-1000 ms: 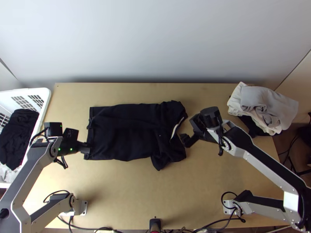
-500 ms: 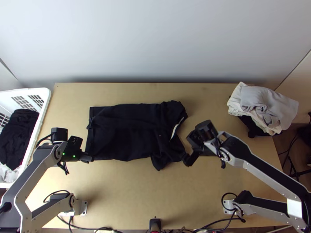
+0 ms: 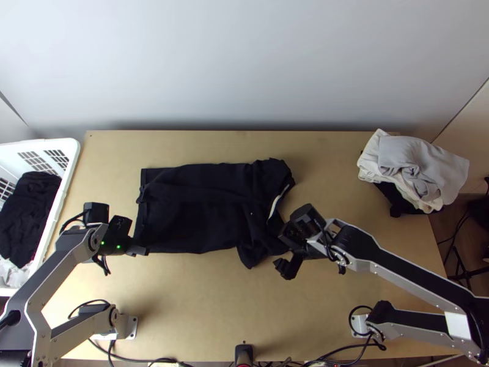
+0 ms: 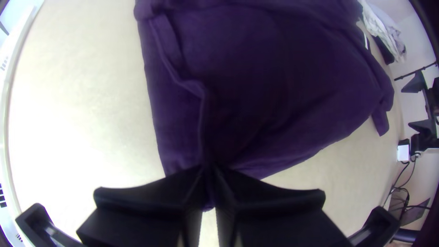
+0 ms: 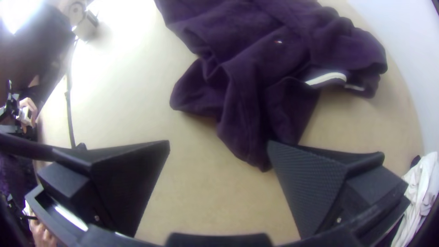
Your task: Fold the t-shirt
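Observation:
The dark t-shirt [image 3: 202, 208] lies on the table, folded over lengthwise, with its right end bunched and a white-edged collar there. My left gripper [image 3: 145, 251] is at its near left corner; in the left wrist view the gripper [image 4: 208, 183] is shut on a pinch of the dark fabric [image 4: 274, 91]. Beside the near right end of the shirt is my right gripper [image 3: 282, 266]. In the right wrist view that gripper [image 5: 218, 146] stands wide open, one fingertip beside the tip of the bunched cloth [image 5: 247, 105] and bare table between the fingers.
A white basket [image 3: 74, 153] with dark and white cloth stands at the left edge. Light and dark clothes [image 3: 415, 165] are piled at the table's far right corner. Cables [image 3: 202, 362] run along the near edge. Bare wood [image 3: 202, 300] lies nearer than the shirt.
My right gripper has moved nearer and to the left, along the shirt's right end. The left gripper has shifted slightly nearer. The shirt looks almost unchanged.

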